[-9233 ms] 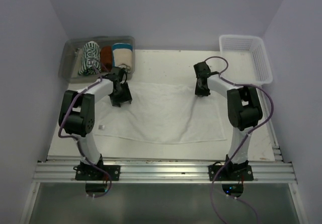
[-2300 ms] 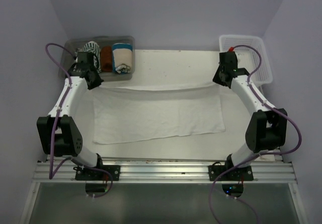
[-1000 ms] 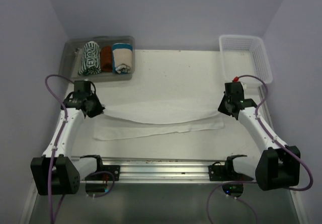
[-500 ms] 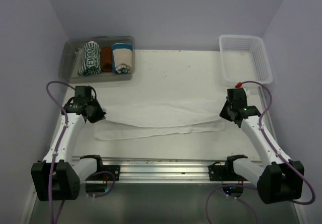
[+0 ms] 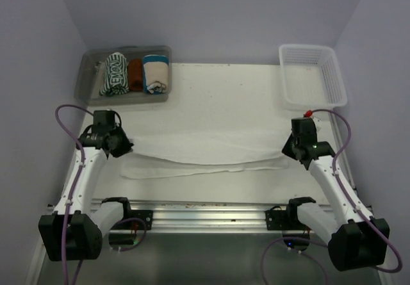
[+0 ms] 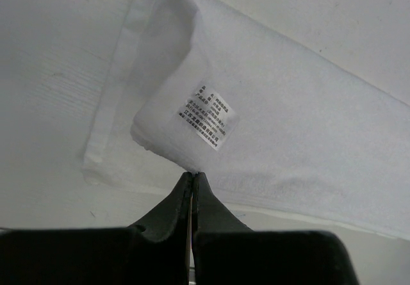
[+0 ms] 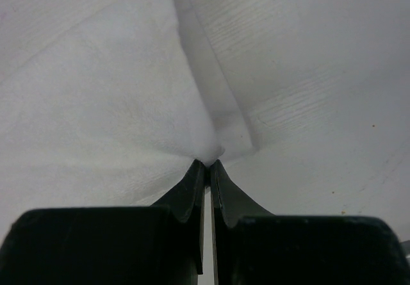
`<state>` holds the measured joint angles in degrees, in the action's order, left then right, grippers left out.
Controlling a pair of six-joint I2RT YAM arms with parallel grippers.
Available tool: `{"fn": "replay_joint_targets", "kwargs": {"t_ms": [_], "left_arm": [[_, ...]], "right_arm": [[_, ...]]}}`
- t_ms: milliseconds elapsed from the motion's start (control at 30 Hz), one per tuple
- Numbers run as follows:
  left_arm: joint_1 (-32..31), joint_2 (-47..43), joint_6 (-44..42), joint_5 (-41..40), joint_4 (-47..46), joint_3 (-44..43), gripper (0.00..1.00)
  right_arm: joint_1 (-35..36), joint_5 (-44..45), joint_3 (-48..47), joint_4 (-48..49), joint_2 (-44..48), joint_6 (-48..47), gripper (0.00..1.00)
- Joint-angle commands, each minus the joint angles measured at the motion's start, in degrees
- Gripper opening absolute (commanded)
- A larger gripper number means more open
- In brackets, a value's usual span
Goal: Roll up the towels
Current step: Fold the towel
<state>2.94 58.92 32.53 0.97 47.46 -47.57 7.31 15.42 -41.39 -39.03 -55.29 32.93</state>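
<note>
A plain white towel (image 5: 205, 150) lies across the table, its far edge folded toward the near edge. My left gripper (image 5: 123, 146) is shut on its left corner, where a printed label (image 6: 213, 118) shows on the cloth (image 6: 288, 138). My right gripper (image 5: 289, 150) is shut on the right corner, pinching a peak of white cloth (image 7: 128, 105) at the fingertips (image 7: 209, 164). In a clear bin (image 5: 88, 73) at the back left lies the rolled green-and-white striped towel (image 5: 114, 73).
The clear bin also holds a rust-brown towel (image 5: 135, 73) and a cream towel with a teal band (image 5: 155, 72). A white mesh basket (image 5: 312, 73) stands at the back right. The aluminium rail (image 5: 205, 213) runs along the near edge.
Both grippers have carried the towel's far edge toward the near edge, folding it over the lower layer. The visible strip of the lower layer has narrowed.
</note>
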Motion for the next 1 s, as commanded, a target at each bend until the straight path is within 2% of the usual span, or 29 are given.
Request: {"fn": "replay_joint_targets", "kwargs": {"t_ms": [0, 333, 700, 967], "left_arm": [[0.4, -0.6, 1.6, -0.8, 1.0, 2.3, 0.0], [0.4, 0.1, 4.2, -2.4, 0.9, 3.8, 0.0], [0.4, -2.4, 5.2, -6.1, 3.5, 0.7, 0.0], [0.4, -3.8, 6.7, -4.0, 3.1, 4.6, 0.0]], "right_arm": [[-0.4, -1.0, 2.2, -1.6, 1.2, 2.8, 0.0], [-0.4, -1.4, 2.7, -1.1, -1.9, 5.7, 0.0], [-0.4, 5.8, 0.1, -6.0, 4.3, 5.4, 0.0], [-0.4, 3.0, 3.0, -6.0, 4.7, 8.1, 0.0]]}}
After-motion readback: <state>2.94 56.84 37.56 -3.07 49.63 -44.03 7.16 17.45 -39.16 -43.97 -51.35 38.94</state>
